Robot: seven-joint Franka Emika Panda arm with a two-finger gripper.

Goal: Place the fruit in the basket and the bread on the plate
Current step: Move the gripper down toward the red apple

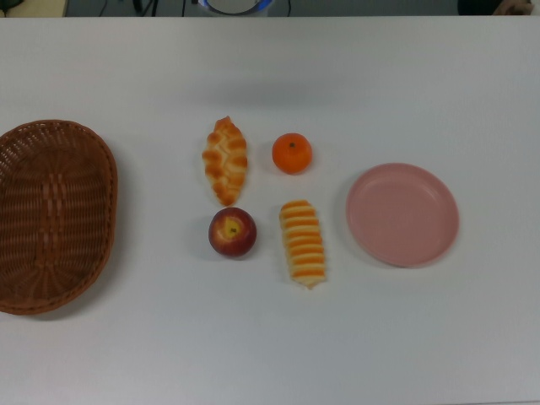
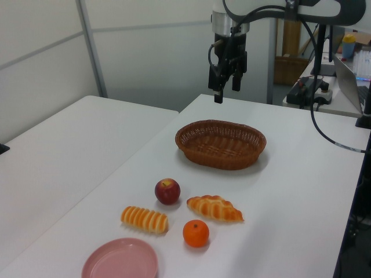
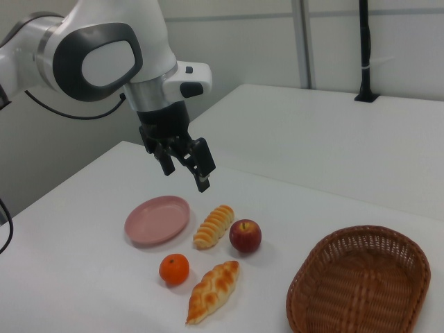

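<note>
Top view: the apple (image 1: 232, 232) lies just beside the striped roll (image 1: 304, 242), between basket (image 1: 105, 181) and plate (image 1: 439, 198). Left view: the gripper (image 2: 226, 88) hangs spread, empty. Right view: the mandarin (image 3: 174, 269) may roll if nudged.

white table (image 2: 301, 191); second white table (image 2: 64, 150) at the left view's left; laptop (image 2: 351, 81) far right, small wicker basket (image 2: 288, 69) behind.
</note>
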